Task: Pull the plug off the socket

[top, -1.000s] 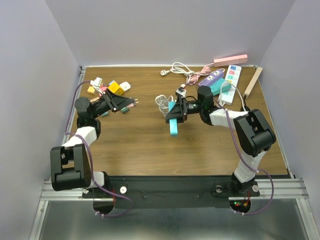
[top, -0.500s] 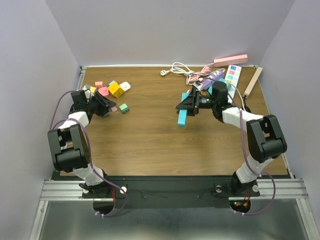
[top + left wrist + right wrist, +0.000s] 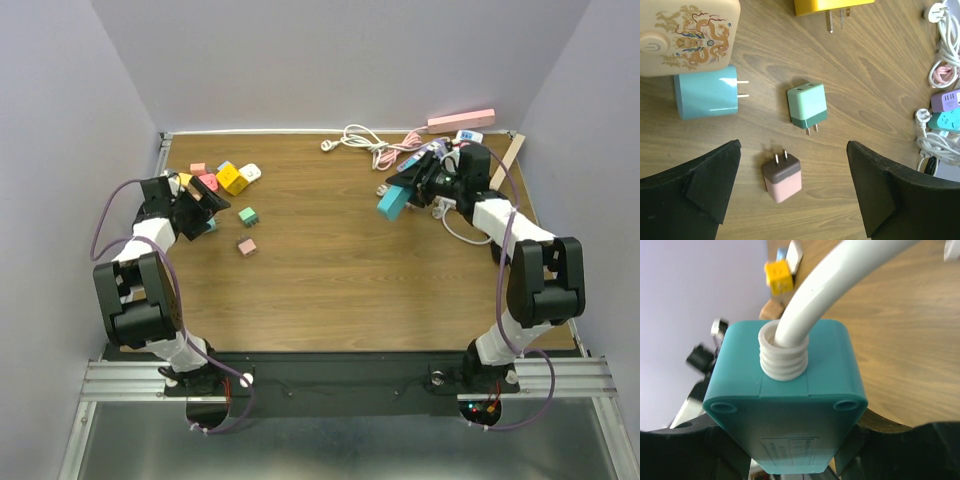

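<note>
We see the wooden table (image 3: 330, 290), and at its far right the teal power strip (image 3: 790, 405) is tilted up, its end clamped tight in the right gripper (image 3: 411, 188), with a white cord (image 3: 830, 280) curling away. Our left gripper (image 3: 793, 150) hangs with jaws spread wide near a loose pink plug (image 3: 782, 177). A green plug (image 3: 808, 105) lies nearby.

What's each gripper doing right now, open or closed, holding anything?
Left gripper: open, holding nothing, near the pink plug.
Right gripper: shut on the teal power strip.
</note>
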